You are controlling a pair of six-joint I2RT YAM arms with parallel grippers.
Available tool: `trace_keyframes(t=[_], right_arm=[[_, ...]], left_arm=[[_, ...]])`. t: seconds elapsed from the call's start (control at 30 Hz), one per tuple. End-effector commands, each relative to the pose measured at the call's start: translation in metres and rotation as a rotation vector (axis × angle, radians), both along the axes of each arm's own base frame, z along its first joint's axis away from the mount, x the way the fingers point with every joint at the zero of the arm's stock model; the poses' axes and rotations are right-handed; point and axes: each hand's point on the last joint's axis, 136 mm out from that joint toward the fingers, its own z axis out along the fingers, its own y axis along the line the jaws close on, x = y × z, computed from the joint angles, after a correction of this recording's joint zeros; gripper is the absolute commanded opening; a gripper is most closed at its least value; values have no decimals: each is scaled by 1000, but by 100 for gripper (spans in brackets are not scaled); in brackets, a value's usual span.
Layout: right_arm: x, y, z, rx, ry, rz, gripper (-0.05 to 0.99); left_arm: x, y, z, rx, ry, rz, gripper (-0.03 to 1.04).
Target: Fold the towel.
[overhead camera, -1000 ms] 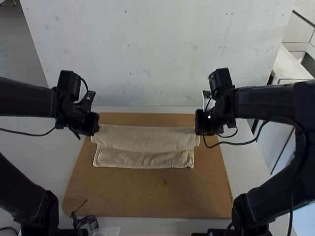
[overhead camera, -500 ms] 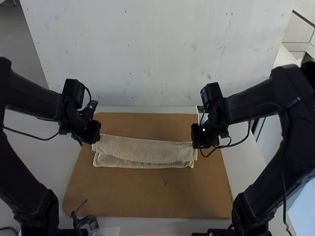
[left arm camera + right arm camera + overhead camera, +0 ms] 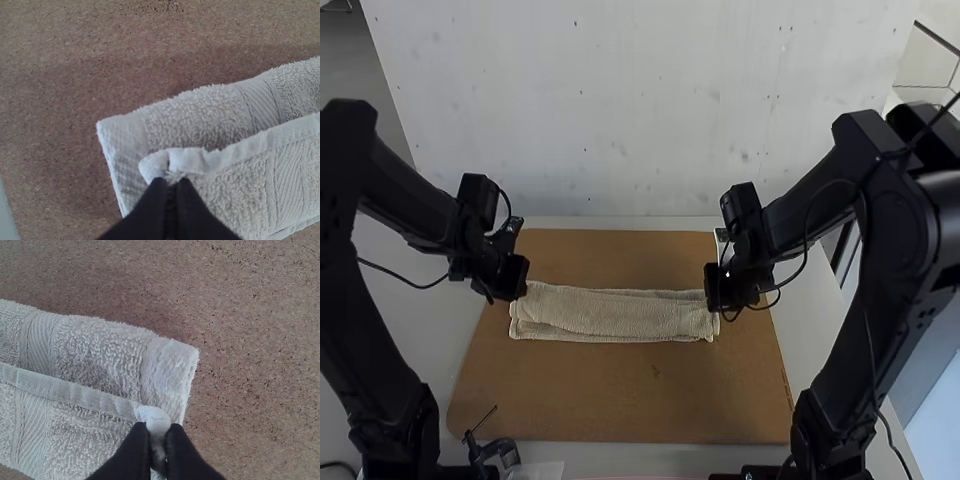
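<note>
The towel [image 3: 615,314] lies lengthwise from left pincer [image 3: 171,189] to right pincer [image 3: 158,434], each clamped on an upper-layer corner at its own end, neither clearly nearer.

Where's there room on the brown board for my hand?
Widest: the flat brown board between the folded beige towel and the board's near edge. A thinner strip runs beyond the towel. Crowded: the towel's ends, pinched by the black left claw and black right claw, and the near left corner, with a black tool.
</note>
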Motion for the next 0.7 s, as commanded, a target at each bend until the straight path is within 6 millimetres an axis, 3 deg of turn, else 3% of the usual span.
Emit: trace_keyframes(t=[0.0,0.4,0.67], right_arm=[[10,6,4,-2,-25,-4,2],[27,12,12,13,-76,-5,2],[32,14,10,23,-87,-13,2]], left_arm=[[5,5,-4,2,4,29,1],[6,7,-14,5,22,35,1],[12,8,-10,3,-4,38,1]])
